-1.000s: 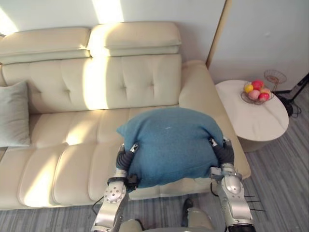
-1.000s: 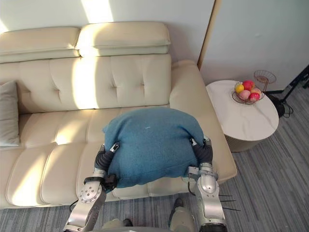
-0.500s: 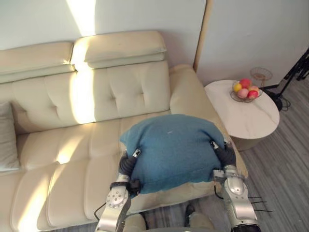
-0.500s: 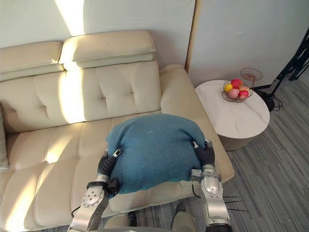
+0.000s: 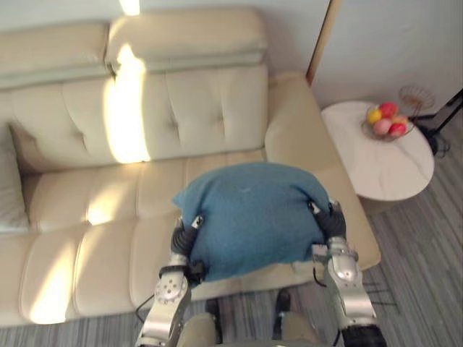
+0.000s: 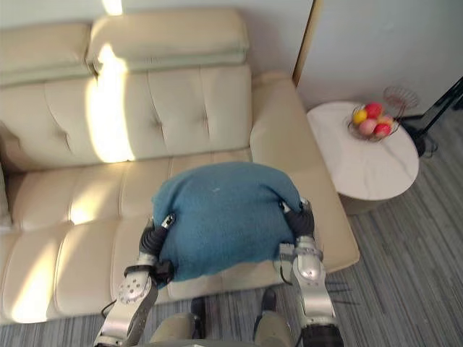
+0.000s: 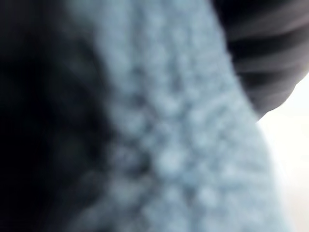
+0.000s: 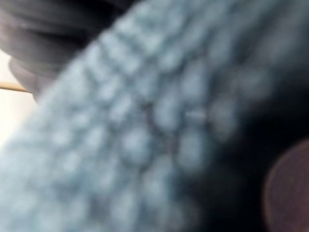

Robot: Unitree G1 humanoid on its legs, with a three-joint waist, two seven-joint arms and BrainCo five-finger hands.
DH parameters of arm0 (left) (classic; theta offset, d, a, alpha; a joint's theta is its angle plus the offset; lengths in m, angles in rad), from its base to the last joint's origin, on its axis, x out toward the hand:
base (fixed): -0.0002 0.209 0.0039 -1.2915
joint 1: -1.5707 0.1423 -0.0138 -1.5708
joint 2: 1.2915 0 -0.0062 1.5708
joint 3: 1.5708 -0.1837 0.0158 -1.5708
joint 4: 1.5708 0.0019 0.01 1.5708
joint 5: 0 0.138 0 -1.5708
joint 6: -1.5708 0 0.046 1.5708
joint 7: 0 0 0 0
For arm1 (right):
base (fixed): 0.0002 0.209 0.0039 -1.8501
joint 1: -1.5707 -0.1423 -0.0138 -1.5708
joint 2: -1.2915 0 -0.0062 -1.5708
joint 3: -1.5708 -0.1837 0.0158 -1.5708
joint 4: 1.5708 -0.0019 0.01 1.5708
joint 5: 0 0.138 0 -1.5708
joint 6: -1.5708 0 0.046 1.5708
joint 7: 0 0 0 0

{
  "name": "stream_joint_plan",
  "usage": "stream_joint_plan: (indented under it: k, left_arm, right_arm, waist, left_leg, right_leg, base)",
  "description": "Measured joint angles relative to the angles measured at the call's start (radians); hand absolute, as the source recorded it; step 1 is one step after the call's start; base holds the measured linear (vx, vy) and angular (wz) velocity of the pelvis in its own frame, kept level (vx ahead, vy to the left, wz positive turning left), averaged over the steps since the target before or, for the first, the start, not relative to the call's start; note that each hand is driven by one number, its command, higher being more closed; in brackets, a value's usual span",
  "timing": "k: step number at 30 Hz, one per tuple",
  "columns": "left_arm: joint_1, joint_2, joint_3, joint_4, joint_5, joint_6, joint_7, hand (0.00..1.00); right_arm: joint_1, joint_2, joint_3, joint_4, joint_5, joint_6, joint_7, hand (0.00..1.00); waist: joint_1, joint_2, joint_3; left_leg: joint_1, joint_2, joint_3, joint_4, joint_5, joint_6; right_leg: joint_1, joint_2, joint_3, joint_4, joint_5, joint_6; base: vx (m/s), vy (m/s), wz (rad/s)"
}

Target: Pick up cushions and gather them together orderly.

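A large blue knit cushion (image 5: 249,217) hangs in front of me over the right seat of a cream sofa (image 5: 108,238), carried between my two hands. My left hand (image 5: 185,238) presses against its left side and my right hand (image 5: 330,220) against its right side, only their dark ribbed covers showing past the cloth. Both wrist views look straight onto the blue fabric (image 7: 183,145) (image 8: 120,145) from very close. A pale grey cushion (image 5: 9,191) leans against the sofa back at the far left end.
A round white side table (image 5: 383,170) stands right of the sofa arm, with a wire fruit basket (image 5: 387,123) on it. Grey striped floor runs along the sofa's front edge. A sunlit strip crosses the sofa back.
The whole picture has shifted, so the camera moved. The blue cushion stays between both hands, over the same right end of the sofa.
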Motion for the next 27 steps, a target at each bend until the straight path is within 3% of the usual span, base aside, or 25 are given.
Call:
stream_joint_plan:
  k: [4, 5, 7, 9, 10, 14, 15, 18, 22, 24, 27]
  left_arm:
    - [-0.241, 0.025, 0.061, 0.006, 0.047, 0.001, 0.136, 1.0]
    - [-0.326, 0.048, 0.06, 0.023, 0.052, 0.001, 0.174, 1.0]
    - [-0.507, 0.1, 0.064, 0.08, 0.065, 0.001, 0.241, 1.0]
    - [-0.818, 0.204, 0.061, 0.198, 0.067, 0.001, 0.306, 1.0]
    - [-0.846, 0.213, 0.06, 0.21, 0.067, 0.001, 0.309, 1.0]
    - [-1.245, 0.313, 0.056, 0.387, 0.113, -0.001, 0.351, 1.0]
    - [-1.322, 0.325, 0.055, 0.426, 0.127, -0.003, 0.356, 0.0]
    - [-1.474, 0.333, 0.056, 0.525, 0.133, -0.012, 0.39, 0.0]
    - [-1.553, 0.332, 0.062, 0.647, 0.097, -0.015, 0.397, 0.0]
    - [-1.579, 0.332, 0.064, 0.699, 0.055, -0.012, 0.388, 0.0]
    - [-1.582, 0.328, 0.096, 0.72, 0.015, -0.01, 0.34, 0.0]
  right_arm:
    - [-0.301, 0.016, 0.014, 0.098, -0.067, 0.0, -0.134, 1.0]
    - [-0.388, 0.008, 0.009, 0.121, -0.083, 0.0, -0.172, 1.0]
    - [-0.555, -0.014, -0.001, 0.158, -0.106, 0.0, -0.236, 1.0]
    - [-0.792, -0.013, -0.067, 0.192, -0.135, 0.0, -0.315, 1.0]
    - [-0.814, -0.014, -0.074, 0.198, -0.137, -0.001, -0.322, 1.0]
    - [-1.109, -0.034, -0.15, 0.328, -0.163, -0.002, -0.435, 1.0]
    - [-1.149, -0.043, -0.155, 0.329, -0.179, -0.002, -0.464, 0.0]
    - [-1.269, -0.079, -0.177, 0.38, -0.181, -0.003, -0.519, 0.0]
    - [-1.346, -0.12, -0.193, 0.492, -0.143, -0.001, -0.534, 0.0]
    - [-1.354, -0.135, -0.197, 0.515, -0.086, -0.001, -0.526, 0.0]
    - [-1.354, -0.146, -0.215, 0.516, -0.009, 0.014, -0.453, 0.0]
  waist:
    - [0.033, 0.011, 0.079]
    - [0.049, 0.01, 0.102]
    - [0.053, 0.022, 0.145]
    - [0.065, 0.024, 0.189]
    - [0.066, 0.024, 0.193]
    - [0.049, 0.025, 0.213]
    - [0.045, 0.026, 0.213]
    - [0.046, 0.026, 0.214]
    - [0.047, 0.027, 0.221]
    - [0.048, 0.027, 0.229]
    - [0.048, 0.028, 0.237]
  left_leg:
    - [-0.082, 0.005, -0.024, -0.094, 0.094, -0.012]
    - [-0.096, 0.007, -0.027, -0.115, 0.116, -0.016]
    - [-0.133, 0.009, -0.046, -0.143, 0.152, -0.019]
    - [-0.194, 0.01, -0.058, -0.189, 0.207, -0.022]
    - [-0.198, 0.01, -0.058, -0.193, 0.211, -0.023]
    - [-0.28, -0.001, -0.089, -0.225, 0.257, -0.015]
    - [-0.297, -0.004, -0.101, -0.234, 0.264, -0.015]
    - [-0.352, -0.009, -0.12, -0.239, 0.275, -0.015]
    - [-0.382, -0.01, -0.136, -0.252, 0.281, -0.015]
    - [-0.396, -0.011, -0.146, -0.253, 0.281, -0.015]
    - [-0.438, -0.006, -0.15, -0.252, 0.281, -0.015]
  right_leg:
    - [-0.1, 0.01, -0.028, -0.021, 0.04, -0.023]
    - [-0.121, 0.012, -0.028, -0.03, 0.054, -0.027]
    - [-0.151, 0.017, -0.046, -0.047, 0.076, -0.034]
    - [-0.215, 0.025, -0.056, -0.073, 0.116, -0.045]
    - [-0.22, 0.026, -0.056, -0.075, 0.12, -0.045]
    - [-0.271, 0.025, -0.082, -0.142, 0.174, -0.046]
    - [-0.279, 0.027, -0.091, -0.162, 0.186, -0.045]
    - [-0.306, 0.03, -0.11, -0.206, 0.211, -0.045]
    - [-0.324, 0.031, -0.131, -0.221, 0.213, -0.045]
    - [-0.33, 0.031, -0.138, -0.227, 0.213, -0.045]
    - [-0.362, 0.029, -0.149, -0.227, 0.212, -0.045]
  base:
    - [-0.1, -0.057, 0.17]
    - [-0.11, -0.047, 0.15]
    - [-0.13, -0.047, 0.17]
    - [-0.16, -0.041, 0.14]
    - [-0.12, -0.017, 0.08]
    - [-0.08, -0.005, 0.14]
    - [-0.03, -0.004, 0.18]
    - [-0.01, -0.006, 0.15]
    - [0.03, 0.02, 0.13]
    - [0.05, 0.039, 0.13]
    - [0.06, 0.053, 0.11]
